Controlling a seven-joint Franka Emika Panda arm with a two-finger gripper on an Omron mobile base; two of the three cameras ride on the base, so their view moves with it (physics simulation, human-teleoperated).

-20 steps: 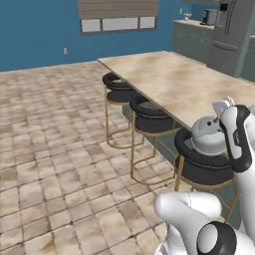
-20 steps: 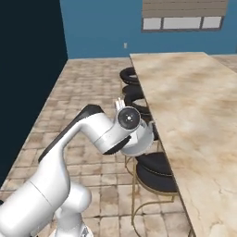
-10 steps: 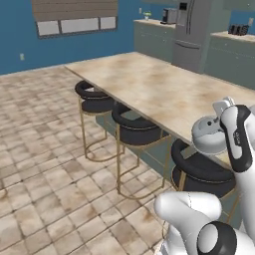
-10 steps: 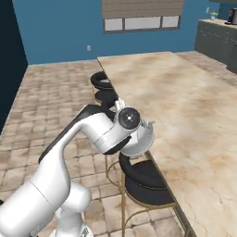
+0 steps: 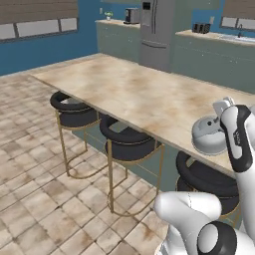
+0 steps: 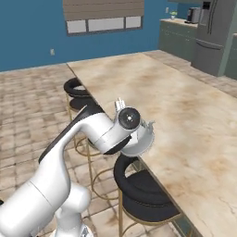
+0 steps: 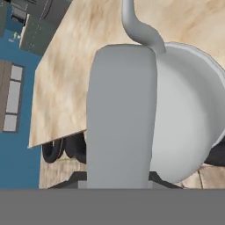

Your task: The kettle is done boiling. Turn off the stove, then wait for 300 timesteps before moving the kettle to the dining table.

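Right now the kettle (image 5: 209,135) hangs in the air at the near long edge of the dining table (image 5: 139,92), partly over the marble top and partly over the row of stools. In the left base view the arm's white forearm crosses in front of it, hiding its right side. In the right base view the wrist covers most of the kettle (image 6: 141,139), leaving just a silver curve of the body below and to the right of the round dark joint.

The gripper (image 7: 121,173) is clamped on the kettle's flat grey handle (image 7: 121,118). From the hand camera the handle stands as a wide grey band up the middle and hides the fingertips behind it, so I cannot see the pads themselves. The rounded body bulges to the right of the band, and the thin spout (image 7: 136,24) curls away at the top, cut off by the frame.

Below the kettle a black-cushioned stool (image 5: 206,179) sits tucked against the table edge; two more stools (image 5: 130,142) line the same side. At the far end of the room a grey fridge (image 5: 157,32) stands among grey-green cabinets, too small to read in detail.
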